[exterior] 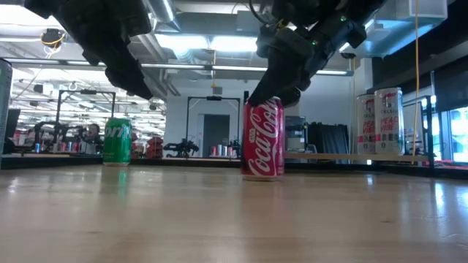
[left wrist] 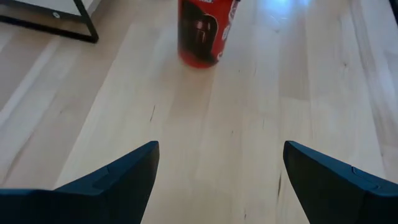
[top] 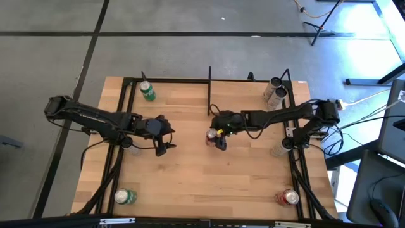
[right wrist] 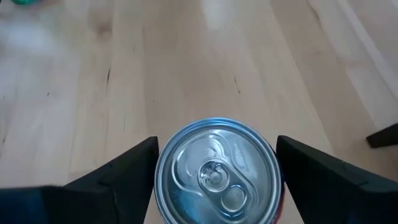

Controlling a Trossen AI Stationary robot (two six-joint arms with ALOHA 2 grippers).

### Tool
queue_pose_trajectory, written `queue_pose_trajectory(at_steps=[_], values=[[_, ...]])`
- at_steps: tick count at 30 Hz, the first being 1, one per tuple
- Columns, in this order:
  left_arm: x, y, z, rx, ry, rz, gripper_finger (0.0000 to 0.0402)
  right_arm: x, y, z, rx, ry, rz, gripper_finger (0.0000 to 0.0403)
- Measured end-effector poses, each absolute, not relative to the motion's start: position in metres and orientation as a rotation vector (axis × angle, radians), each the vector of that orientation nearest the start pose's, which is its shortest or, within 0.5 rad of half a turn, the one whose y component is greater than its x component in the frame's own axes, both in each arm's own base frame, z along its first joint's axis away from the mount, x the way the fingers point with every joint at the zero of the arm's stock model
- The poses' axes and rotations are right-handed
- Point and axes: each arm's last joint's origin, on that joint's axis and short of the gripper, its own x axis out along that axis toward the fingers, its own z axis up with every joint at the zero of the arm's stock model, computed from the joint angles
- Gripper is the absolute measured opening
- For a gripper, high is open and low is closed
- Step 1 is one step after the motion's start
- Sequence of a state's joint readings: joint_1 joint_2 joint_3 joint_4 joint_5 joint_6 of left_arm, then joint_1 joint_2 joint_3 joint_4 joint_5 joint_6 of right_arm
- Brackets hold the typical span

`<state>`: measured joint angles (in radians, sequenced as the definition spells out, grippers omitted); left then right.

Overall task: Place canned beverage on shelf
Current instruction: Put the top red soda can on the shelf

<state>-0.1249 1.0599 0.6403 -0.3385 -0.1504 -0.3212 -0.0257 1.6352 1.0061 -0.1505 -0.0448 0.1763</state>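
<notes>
**Desk:** Right, start at the jaws. What is the right gripper point(top: 216, 135) doing?

**Photographer:** It hangs at the middle of the counter point(top: 190, 171) over an upright red cola can point(exterior: 262, 138). Its jaws are spread wide, one dark finger point(right wrist: 118, 171) on each side of the silver lid. Seen from the wrist, no clear gap shows on either side, and they are closing on the can.

**Desk:** Is the can off the wood?

**Photographer:** No. From counter height its base sits flat on the counter.

**Desk:** And the left gripper point(top: 166, 142)?

**Photographer:** It hovers well apart to the can's left, jaws wide open and holding nothing, pointed toward the red can.

**Desk:** Where is the shelf?

**Photographer:** The shelf point(exterior: 365, 156) stands at the counter's far right corner, a light board in a thin black frame, with two tall silver cans point(top: 274, 92) on it.

**Desk:** Anything farther out?

**Photographer:** A green can point(top: 147, 91) stands at the far left, another green can point(top: 125, 197) stands at the near left corner, and a second red can point(top: 288, 197) stands at the near right.
</notes>
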Motion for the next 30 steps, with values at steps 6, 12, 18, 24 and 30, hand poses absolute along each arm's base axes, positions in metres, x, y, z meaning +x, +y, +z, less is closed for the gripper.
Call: queue_pose_trajectory(at_steps=[6,12,18,24,30], values=[[0.208,-0.022,0.223,-0.186,0.737,0.139,0.0331,0.339,-0.008,0.203,0.191,0.781,-0.058,0.0239],[0.208,-0.022,0.223,-0.186,0.737,0.139,0.0331,0.338,-0.008,0.202,0.223,0.786,-0.076,0.0283],[0.208,-0.022,0.223,-0.187,0.737,0.139,0.0331,0.334,-0.008,0.190,0.227,0.875,-0.091,0.0388],[0.208,-0.022,0.223,-0.185,0.736,0.142,0.0331,0.340,-0.008,0.187,0.224,0.844,-0.085,0.0343],[0.209,-0.021,0.223,-0.185,0.727,0.149,0.0331,0.339,-0.008,0.192,0.241,0.824,-0.087,0.0278]])
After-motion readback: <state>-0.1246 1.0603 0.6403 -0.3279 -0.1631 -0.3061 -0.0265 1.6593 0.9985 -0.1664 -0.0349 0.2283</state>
